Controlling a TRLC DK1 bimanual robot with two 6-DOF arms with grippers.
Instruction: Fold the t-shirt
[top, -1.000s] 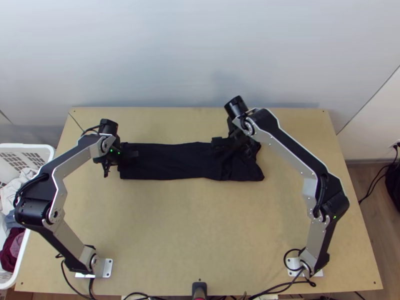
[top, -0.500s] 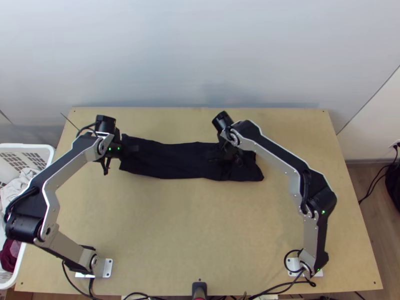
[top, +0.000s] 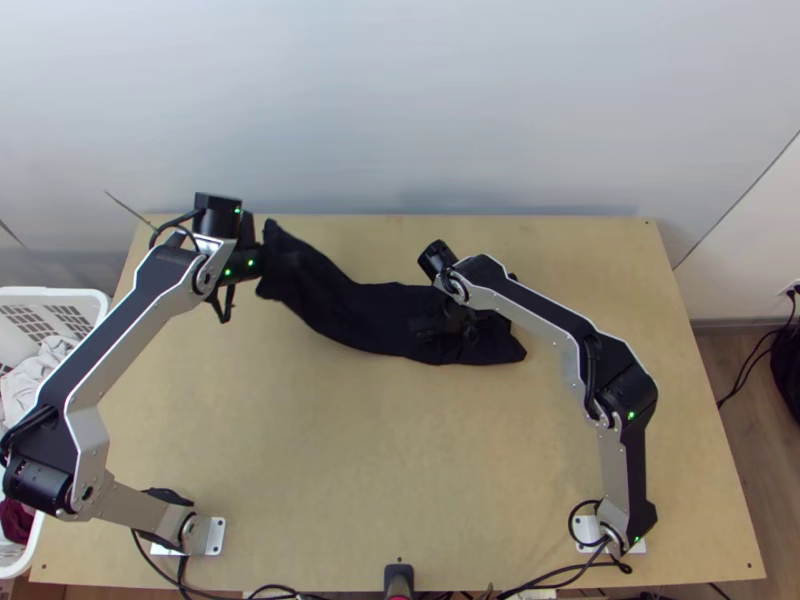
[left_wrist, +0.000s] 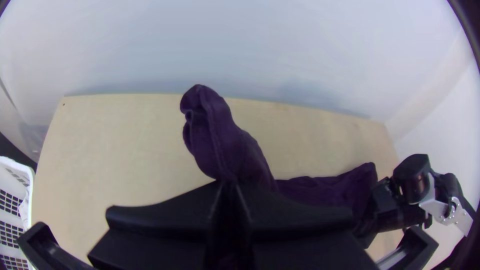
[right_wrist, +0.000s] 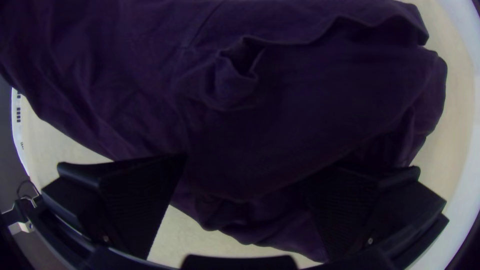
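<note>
One end of the black t-shirt (top: 350, 312) has come up off the table (top: 330, 450), clamped in my left gripper (left_wrist: 229, 187), so I judge a fold across its length is starting. Its middle sags towards a rumpled, layered right end; there my right gripper (right_wrist: 245, 172), shifted leftward, holds its fingers apart.

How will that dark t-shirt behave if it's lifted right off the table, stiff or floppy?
Probably floppy: the t-shirt bends in a curve between the left end effector and its rumpled far end. Its layers may shift apart, since they look loose and wrinkled.
</note>
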